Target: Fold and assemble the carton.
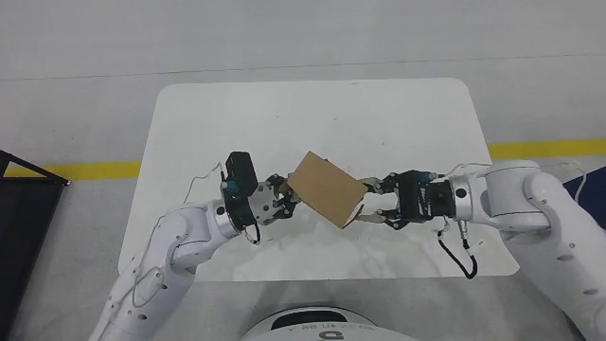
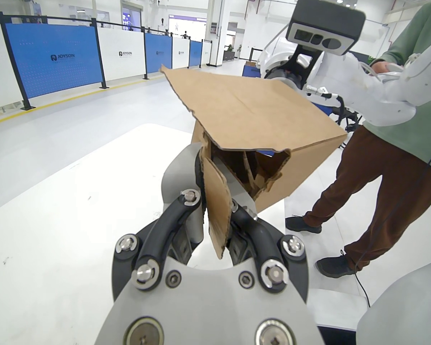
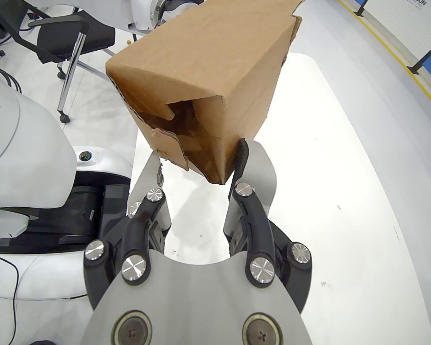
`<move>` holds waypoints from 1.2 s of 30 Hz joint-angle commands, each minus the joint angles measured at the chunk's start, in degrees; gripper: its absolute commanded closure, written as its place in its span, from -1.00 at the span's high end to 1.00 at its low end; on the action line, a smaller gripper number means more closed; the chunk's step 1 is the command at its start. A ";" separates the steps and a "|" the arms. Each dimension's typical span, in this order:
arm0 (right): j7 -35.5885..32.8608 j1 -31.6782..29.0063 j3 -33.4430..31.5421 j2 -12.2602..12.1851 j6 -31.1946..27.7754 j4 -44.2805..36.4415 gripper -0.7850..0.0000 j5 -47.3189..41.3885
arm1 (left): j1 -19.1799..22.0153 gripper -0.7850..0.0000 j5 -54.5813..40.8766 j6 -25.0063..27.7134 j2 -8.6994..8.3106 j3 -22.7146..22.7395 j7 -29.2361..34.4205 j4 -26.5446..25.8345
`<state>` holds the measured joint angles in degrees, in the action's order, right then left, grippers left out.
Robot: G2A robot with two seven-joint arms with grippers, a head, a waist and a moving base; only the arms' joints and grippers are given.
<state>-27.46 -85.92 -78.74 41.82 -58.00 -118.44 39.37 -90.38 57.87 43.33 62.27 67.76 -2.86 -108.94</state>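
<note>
A brown cardboard carton [image 1: 327,189] hangs tilted above the middle of the white table [image 1: 379,123], between my two grippers. My left gripper [image 1: 281,199] is shut on a narrow side flap [image 2: 217,210] at one end of the carton [image 2: 258,116]; that end gapes, with its flaps loosely folded in. At the other end my right gripper [image 1: 367,206] stands open around the carton's [image 3: 201,59] lower corner. One of its fingertips [image 3: 241,156] touches the side wall and the other [image 3: 155,166] sits just below the ragged end flaps, which are partly tucked in.
The table's rounded front edge [image 1: 492,270] lies close under the right arm. Bare tabletop [image 3: 309,181] stretches beyond the carton. A black chair [image 3: 72,33] stands off the table's side.
</note>
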 commanded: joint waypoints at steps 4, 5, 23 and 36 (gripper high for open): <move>3.02 0.05 -0.12 -0.43 0.00 0.69 0.37 -0.27 | -0.13 -1.00 -0.05 -0.04 -0.03 -0.03 -0.21 -0.04; 3.78 -0.01 -0.28 -0.46 0.00 0.97 0.32 -0.27 | -0.16 -1.00 -0.01 -0.04 -0.04 -0.04 -0.26 -0.03; 13.79 -2.90 -0.27 0.60 6.74 2.21 0.49 2.80 | -0.68 -1.00 0.27 -1.00 -0.05 -0.05 -2.58 0.03; 22.63 -7.98 -8.49 0.27 0.00 6.02 1.00 2.00 | -1.17 -1.00 -3.39 -2.23 -0.06 2.06 -5.57 2.63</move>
<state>-4.81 -93.41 -86.50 42.26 -57.87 -112.01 41.39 -91.55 54.60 41.10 62.22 69.78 -8.45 -106.36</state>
